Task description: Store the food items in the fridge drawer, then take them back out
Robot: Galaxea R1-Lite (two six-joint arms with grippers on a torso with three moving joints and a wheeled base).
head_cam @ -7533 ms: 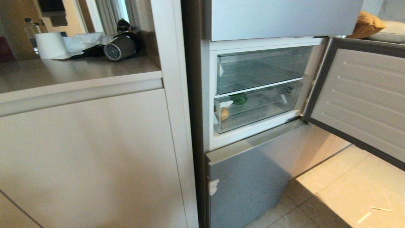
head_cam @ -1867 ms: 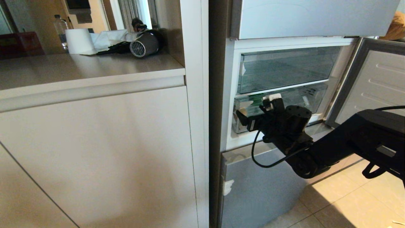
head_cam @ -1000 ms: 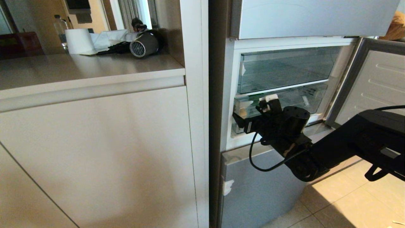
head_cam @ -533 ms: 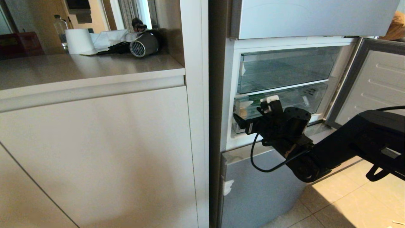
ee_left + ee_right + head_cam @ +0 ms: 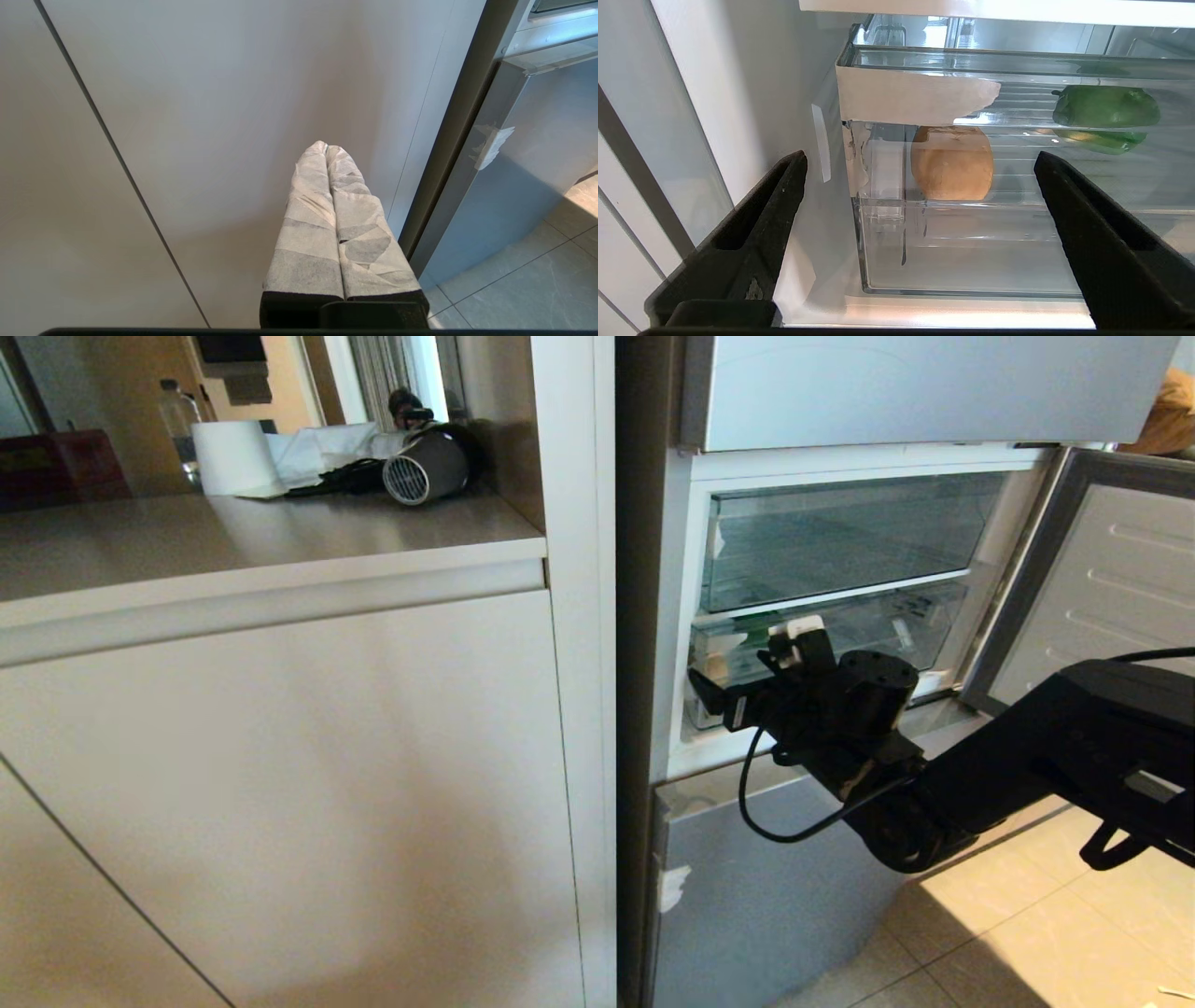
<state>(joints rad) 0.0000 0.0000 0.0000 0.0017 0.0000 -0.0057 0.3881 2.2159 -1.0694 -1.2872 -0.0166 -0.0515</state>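
Food items: tan potato [image 5: 951, 162] and green bell pepper [image 5: 1105, 106], both inside the clear fridge drawer [image 5: 971, 242]; potato straight ahead of the right gripper [image 5: 920, 186], pepper ahead and off to one side. Right gripper: jaws spread wide, empty, unmoved over the last second, just outside the drawer front. Retrieval pending. Left gripper [image 5: 327, 151]: pressed together, parked.

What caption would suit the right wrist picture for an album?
Open right gripper faces a clear fridge drawer holding a tan potato and a green pepper.
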